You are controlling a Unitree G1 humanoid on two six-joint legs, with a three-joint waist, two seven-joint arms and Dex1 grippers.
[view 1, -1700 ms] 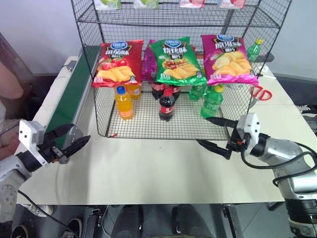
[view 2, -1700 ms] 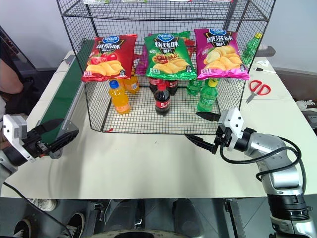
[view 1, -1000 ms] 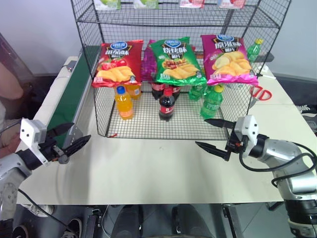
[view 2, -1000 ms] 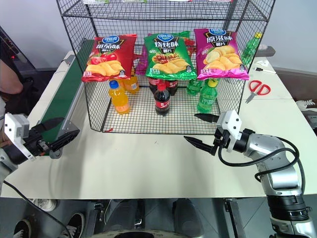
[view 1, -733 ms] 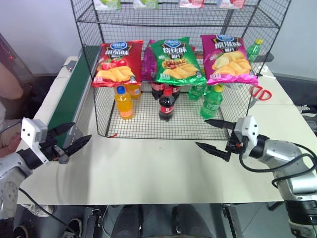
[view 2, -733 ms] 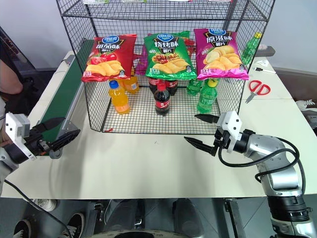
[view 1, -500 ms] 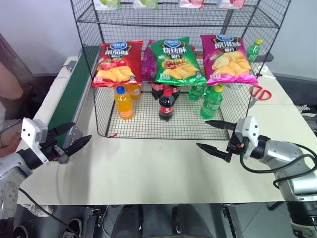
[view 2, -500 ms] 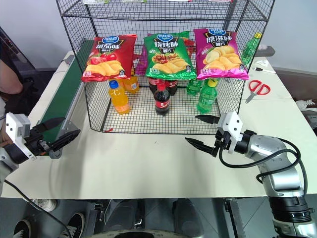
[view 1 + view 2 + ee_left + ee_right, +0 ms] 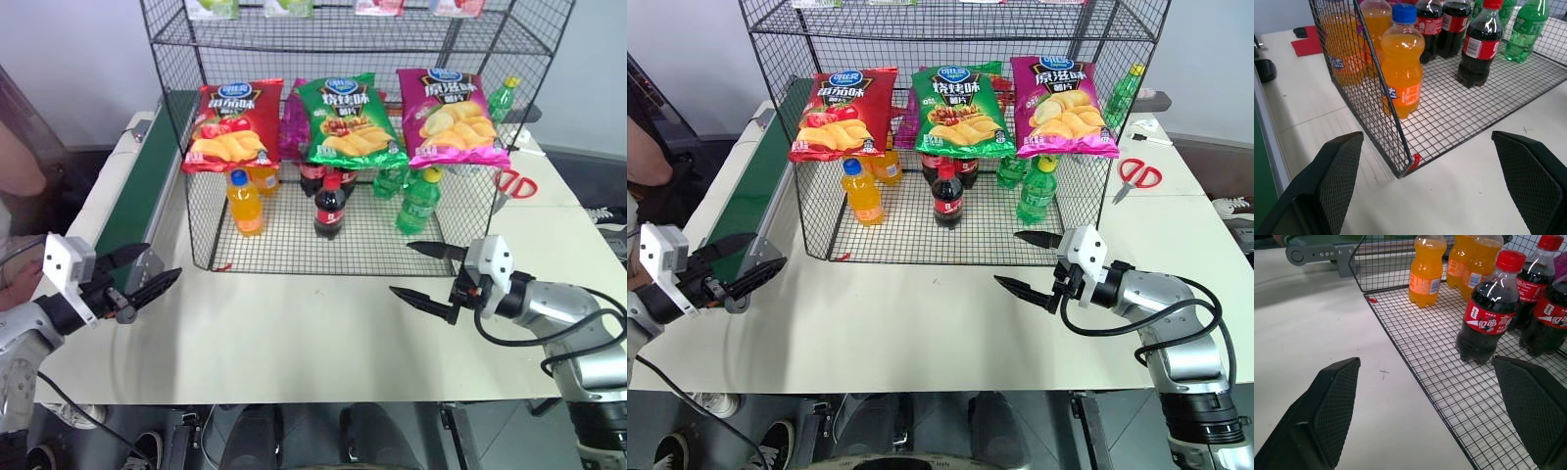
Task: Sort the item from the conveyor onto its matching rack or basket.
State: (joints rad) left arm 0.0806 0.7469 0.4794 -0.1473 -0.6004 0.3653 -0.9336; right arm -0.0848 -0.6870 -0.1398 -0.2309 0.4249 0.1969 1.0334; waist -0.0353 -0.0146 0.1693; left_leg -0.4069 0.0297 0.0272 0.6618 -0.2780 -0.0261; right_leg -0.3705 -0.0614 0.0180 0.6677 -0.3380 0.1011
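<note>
The green crisp bag [image 9: 348, 117] lies tilted on the middle tier of the black wire rack [image 9: 294, 240], between a red bag [image 9: 233, 122] and a magenta bag [image 9: 451, 116]. The dark green conveyor [image 9: 137, 191] runs along the table's left side. My left gripper [image 9: 162, 260] hovers open by the conveyor's near end, with nothing between its fingers. My right gripper [image 9: 400, 267] hangs open over the white table in front of the rack's right corner, also holding nothing.
Orange soda [image 9: 1401, 61], cola [image 9: 1484, 323] and green bottles [image 9: 419, 201] stand on the rack's bottom grid. Red scissors [image 9: 513, 182] lie on the table at the right. A person's arm [image 9: 15, 166] shows at the left edge. White table [image 9: 294, 323] stretches between my grippers.
</note>
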